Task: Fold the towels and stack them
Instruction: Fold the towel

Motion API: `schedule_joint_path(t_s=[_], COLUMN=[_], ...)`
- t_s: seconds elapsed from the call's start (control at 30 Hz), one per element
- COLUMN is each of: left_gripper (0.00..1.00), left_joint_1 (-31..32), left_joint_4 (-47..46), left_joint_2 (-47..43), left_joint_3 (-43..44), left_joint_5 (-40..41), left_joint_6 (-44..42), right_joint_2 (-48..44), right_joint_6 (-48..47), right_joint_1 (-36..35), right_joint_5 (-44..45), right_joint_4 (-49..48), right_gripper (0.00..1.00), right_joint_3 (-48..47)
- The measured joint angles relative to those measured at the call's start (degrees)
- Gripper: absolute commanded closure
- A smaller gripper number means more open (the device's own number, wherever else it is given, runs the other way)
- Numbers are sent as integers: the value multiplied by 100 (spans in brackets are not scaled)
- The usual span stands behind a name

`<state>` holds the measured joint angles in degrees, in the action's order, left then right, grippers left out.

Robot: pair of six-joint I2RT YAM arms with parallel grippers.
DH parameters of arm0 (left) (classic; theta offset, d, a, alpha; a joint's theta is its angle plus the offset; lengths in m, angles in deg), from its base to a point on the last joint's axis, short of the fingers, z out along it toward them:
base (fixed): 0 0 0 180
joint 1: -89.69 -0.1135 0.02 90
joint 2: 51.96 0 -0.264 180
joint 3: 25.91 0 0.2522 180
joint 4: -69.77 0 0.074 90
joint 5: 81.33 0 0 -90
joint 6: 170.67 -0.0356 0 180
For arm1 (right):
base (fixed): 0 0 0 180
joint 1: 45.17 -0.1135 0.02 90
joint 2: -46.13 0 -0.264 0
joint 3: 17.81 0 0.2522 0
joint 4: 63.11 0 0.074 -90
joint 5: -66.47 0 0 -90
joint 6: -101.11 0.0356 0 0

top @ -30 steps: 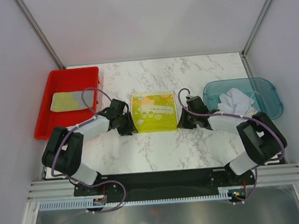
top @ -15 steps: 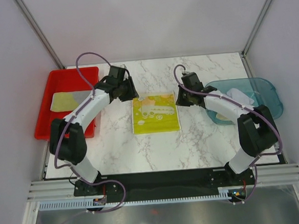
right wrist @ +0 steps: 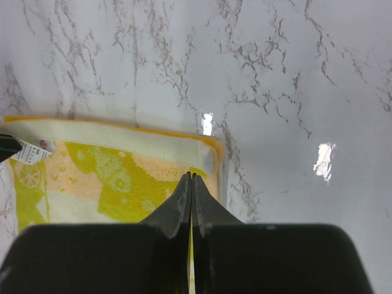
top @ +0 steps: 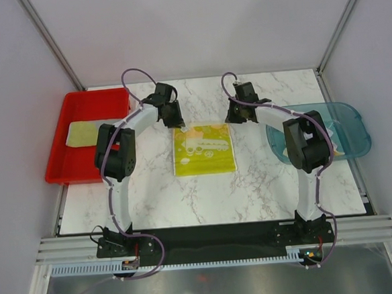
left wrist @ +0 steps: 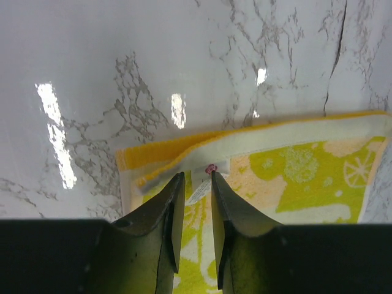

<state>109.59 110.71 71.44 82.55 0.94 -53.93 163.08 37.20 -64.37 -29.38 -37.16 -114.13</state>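
A folded yellow-green towel (top: 204, 150) with a cream and orange print lies flat mid-table. My left gripper (top: 176, 119) is over its far-left corner. In the left wrist view (left wrist: 195, 176) the jaws stand a narrow gap apart above the towel (left wrist: 294, 171), with its white label (left wrist: 202, 187) showing between them. My right gripper (top: 232, 116) is over the far-right corner. In the right wrist view (right wrist: 192, 176) its jaws are pressed together just above the towel (right wrist: 104, 171), with no cloth seen between them. Another folded yellow-green towel (top: 81, 133) lies in the red tray.
The red tray (top: 59, 166) stands at the left table edge. The translucent teal bin (top: 349, 119) stands at the right, its contents mostly hidden behind my right arm. Bare marble lies beyond the towel's far edge (left wrist: 184, 55).
Both grippers have swung from the towel's near corners to its far corners, arms stretched out. The towel has stayed in place and the same size.
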Motion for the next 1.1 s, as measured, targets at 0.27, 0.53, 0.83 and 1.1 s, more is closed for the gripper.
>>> schedule_joint_path(t_s=[0.27, 0.53, 0.83, 1.1], left_gripper=[70, 71, 71, 71], left_joint_1=[-223, -328, -319, -306], left_joint_4=[-83, -173, -210, -205], left_joint_2=[173, 413, 420, 452], left_joint_3=[243, 249, 264, 345], left_joint_5=[-48, -63, 24, 66], left_joint_6=[-33, -33, -129, -380], right_joint_2=[472, 570, 570, 573], right_joint_6=[50, 155, 262, 442], right_joint_1=[149, 179, 236, 352], right_joint_5=[-297, -420, -498, -654], right_joint_4=[-411, -728, -841, -1027], right_gripper=[100, 99, 90, 88], right_joint_3=[0, 4, 4, 4])
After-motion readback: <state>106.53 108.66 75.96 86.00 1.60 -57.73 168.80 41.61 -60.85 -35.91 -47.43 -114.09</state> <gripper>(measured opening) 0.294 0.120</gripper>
